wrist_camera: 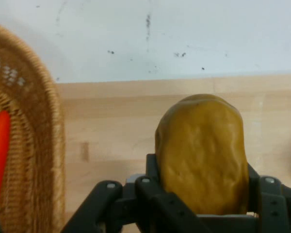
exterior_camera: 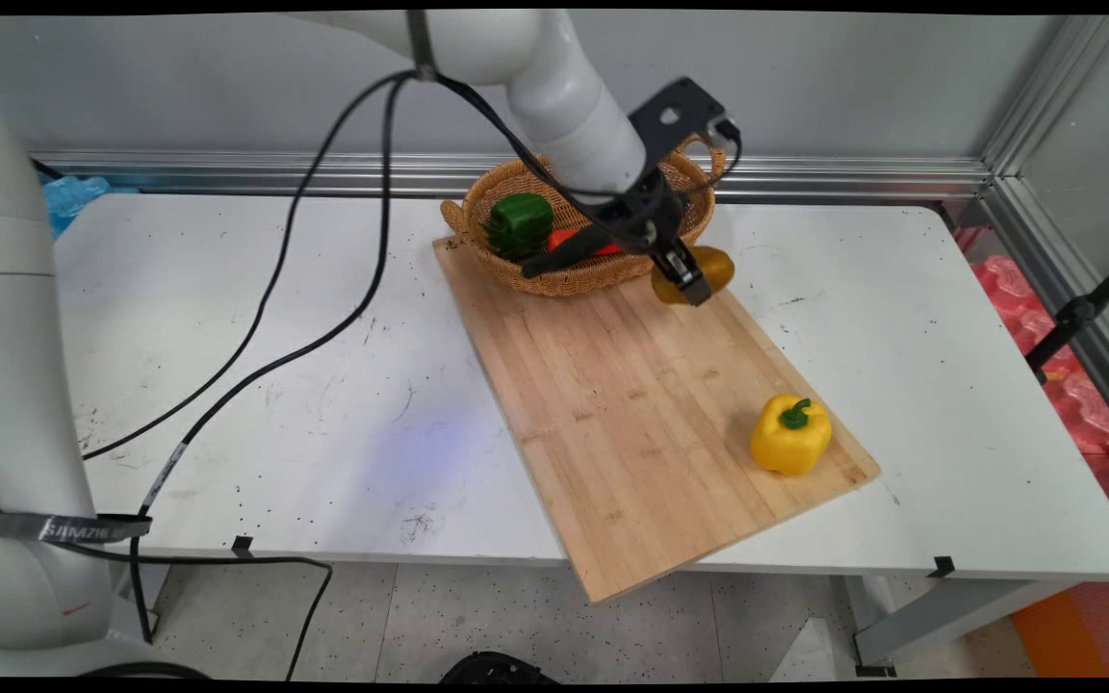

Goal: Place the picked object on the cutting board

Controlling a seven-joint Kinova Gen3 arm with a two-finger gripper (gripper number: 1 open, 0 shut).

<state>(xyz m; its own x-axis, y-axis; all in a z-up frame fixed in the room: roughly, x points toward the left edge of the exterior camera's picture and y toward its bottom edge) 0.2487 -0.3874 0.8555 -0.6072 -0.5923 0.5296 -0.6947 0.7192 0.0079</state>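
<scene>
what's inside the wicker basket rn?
The round woven wicker basket holds a green bell pepper and a red-orange item, partly hidden by the black end effector linkage. The basket's right half is covered by the arm.

The far rim of the basket (exterior_camera: 516, 188) is covered by the arm, and only a strip of the red thing (exterior_camera: 574, 239) inside is seen. In the hand view the potato's (wrist_camera: 202, 153) lower end is hidden behind the gripper's (wrist_camera: 202, 206) linkage.

Basket (exterior_camera: 574, 274) blocks board's (exterior_camera: 631, 404) far end; yellow pepper (exterior_camera: 790, 435) near corner; middle bare.
</scene>
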